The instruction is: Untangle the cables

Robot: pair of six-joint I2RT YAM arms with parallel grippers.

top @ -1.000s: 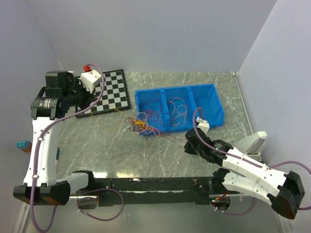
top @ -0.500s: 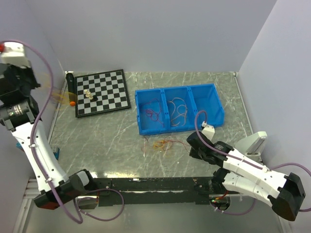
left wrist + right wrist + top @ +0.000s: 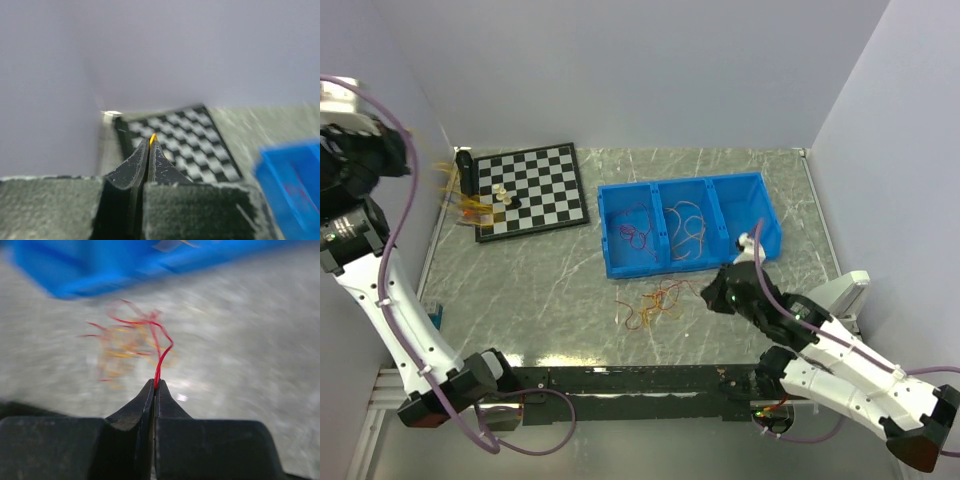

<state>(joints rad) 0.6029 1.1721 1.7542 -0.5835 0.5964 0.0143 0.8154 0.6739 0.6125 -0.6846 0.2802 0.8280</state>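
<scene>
A loose tangle of thin red and yellow-orange cables (image 3: 655, 300) lies on the table just in front of the blue bin (image 3: 760, 205). My right gripper (image 3: 713, 297) is low beside it and shut on a red cable (image 3: 161, 352) that runs out to the tangle (image 3: 125, 342). My left gripper (image 3: 410, 140) is raised high at the far left, shut on a yellow-orange cable (image 3: 153, 136). Blurred yellow strands (image 3: 460, 200) hang below it near the chessboard. More purple and orange cables (image 3: 685, 225) lie in the bin's left and middle compartments.
A chessboard (image 3: 545, 185) with a few pieces (image 3: 500, 193) lies at the back left, also in the left wrist view (image 3: 190, 140). The three-compartment bin also shows in both wrist views (image 3: 295, 185) (image 3: 100, 265). White walls close in on both sides. A white block (image 3: 842, 292) stands at the right.
My left arm swung up from the chessboard to high at the far left, pulling yellow strands out of the tangle. The right arm shifted its pose and the remaining tangle spread on the table.
</scene>
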